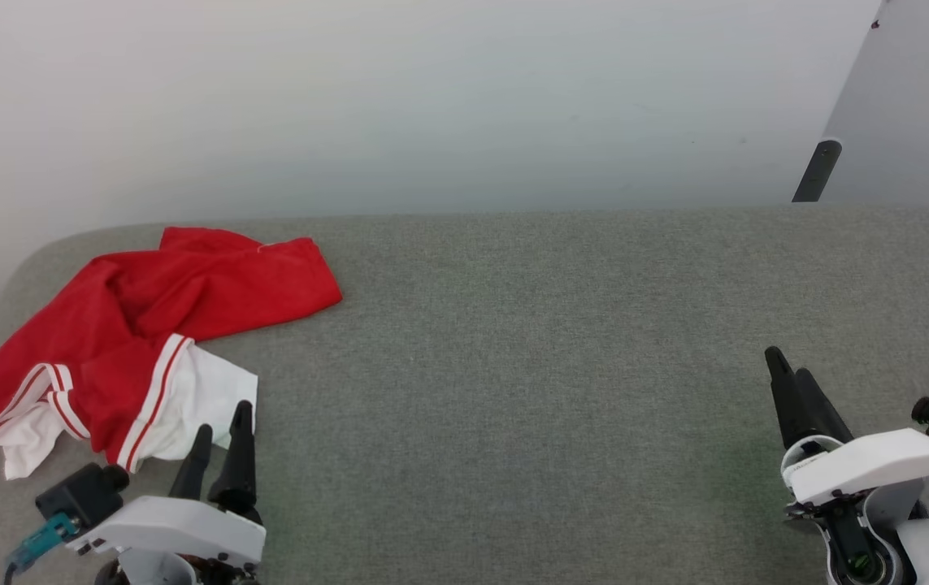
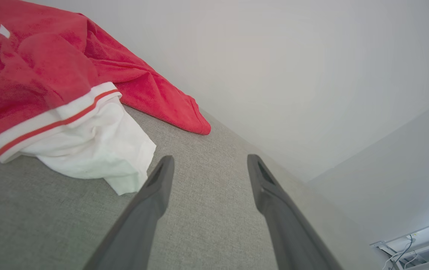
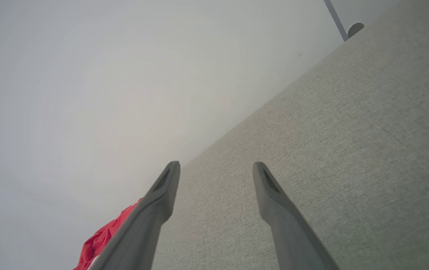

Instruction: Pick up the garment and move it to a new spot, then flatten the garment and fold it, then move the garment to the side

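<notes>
On the counter [image 1: 513, 366], far left, the shirt [image 1: 147, 317] is lying crumpled, looking soft and light. The left tool [image 1: 223, 418] and right tool [image 1: 787, 363] are gaping empty. The white sleeve [image 1: 204, 398] is probably offering the easiest pinch.

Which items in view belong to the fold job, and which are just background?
Job:
- garment, crumpled at the surface's left end
- left gripper, open, close to it
- right gripper, open, over bare surface at the right

Background:
- grey fabric surface
- white wall
- dark post, far right
</notes>
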